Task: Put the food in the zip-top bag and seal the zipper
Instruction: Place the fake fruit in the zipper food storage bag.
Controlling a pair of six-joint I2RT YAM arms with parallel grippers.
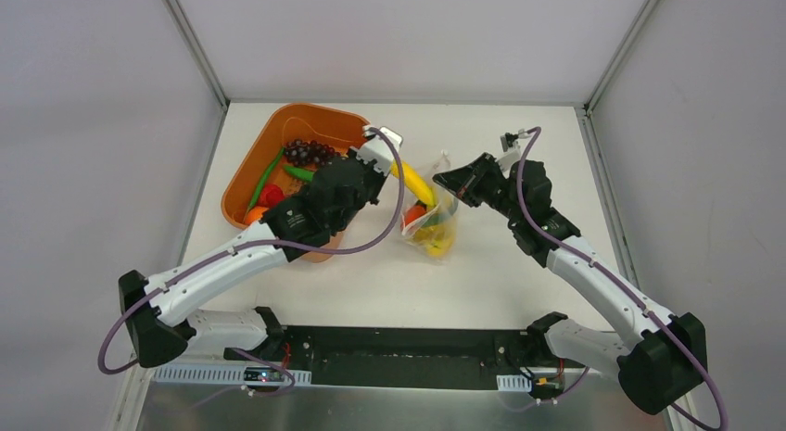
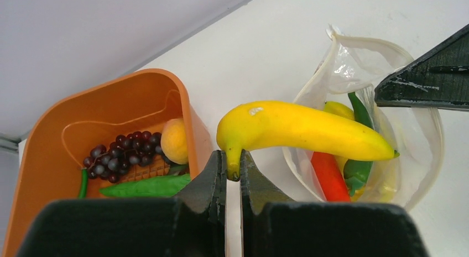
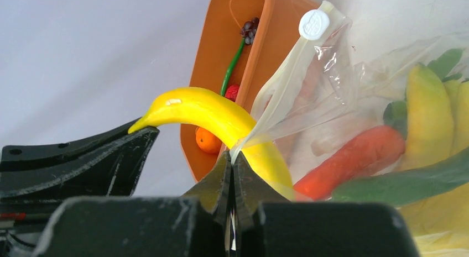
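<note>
The left gripper (image 1: pixel 391 164) pinches a yellow banana (image 1: pixel 414 183), which slants from its tips toward the zip-top bag (image 1: pixel 434 229). Opposite, the right gripper (image 1: pixel 440 180) meets the bag's top edge. The orange tub (image 1: pixel 278 125) sits just beyond the left gripper.

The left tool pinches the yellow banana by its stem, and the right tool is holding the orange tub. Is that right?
Not quite. The right tool pinches the edge of the bag, not the tub, as the right wrist view shows. The left tool does pinch the banana by its stem.
</note>
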